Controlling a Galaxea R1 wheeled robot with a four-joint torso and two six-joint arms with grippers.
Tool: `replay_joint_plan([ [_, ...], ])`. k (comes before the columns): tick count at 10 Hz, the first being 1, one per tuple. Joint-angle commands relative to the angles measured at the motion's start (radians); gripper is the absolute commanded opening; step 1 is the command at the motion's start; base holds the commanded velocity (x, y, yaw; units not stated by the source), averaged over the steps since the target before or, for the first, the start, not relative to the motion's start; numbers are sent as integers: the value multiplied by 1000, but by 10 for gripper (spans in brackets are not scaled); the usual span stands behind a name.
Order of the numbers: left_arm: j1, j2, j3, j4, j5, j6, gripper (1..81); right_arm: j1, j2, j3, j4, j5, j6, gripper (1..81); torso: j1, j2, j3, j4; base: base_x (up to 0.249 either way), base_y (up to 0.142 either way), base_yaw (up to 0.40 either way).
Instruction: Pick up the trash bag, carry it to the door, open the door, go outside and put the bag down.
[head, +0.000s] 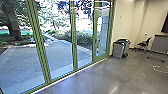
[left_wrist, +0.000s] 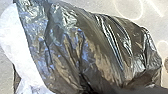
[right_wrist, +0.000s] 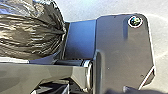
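Observation:
A shiny black trash bag (left_wrist: 100, 50) lies large across the left wrist view, with a pale white patch along one side. In the right wrist view the same sort of crinkled black plastic of the bag (right_wrist: 30, 32) gathers to a point beside the robot's dark plate. Blurred dark parts of my left gripper (left_wrist: 125, 90) and my right gripper (right_wrist: 120, 91) are at the edges of their wrist views; their hold on the bag cannot be made out. The door (head: 95, 59) belongs to a green-framed glass wall in the head view.
Grey bins (head: 118, 50) stand by the wall just right of the glass. Farther right are a dark chair (head: 144, 44) and a desk (head: 160, 43), with a pale cable (head: 160, 69) on the polished floor (head: 100, 80). Paving (head: 60, 55) and trees (head: 15, 22) show outside.

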Motion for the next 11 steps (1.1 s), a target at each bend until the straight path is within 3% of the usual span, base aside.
replay_joint_plan([
  [1, -68, -1, -2, 5, 43, 6, 10, 44, 15, 4, -8, -65, -3, 811, 0, 0, 0, 0, 99, -92, 0],
  [11, -68, 0, -2, 5, 38, 6, 10, 54, 17, -14, -10, -79, -6, 811, 0, 0, 0, 0, 99, -97, 0],
])
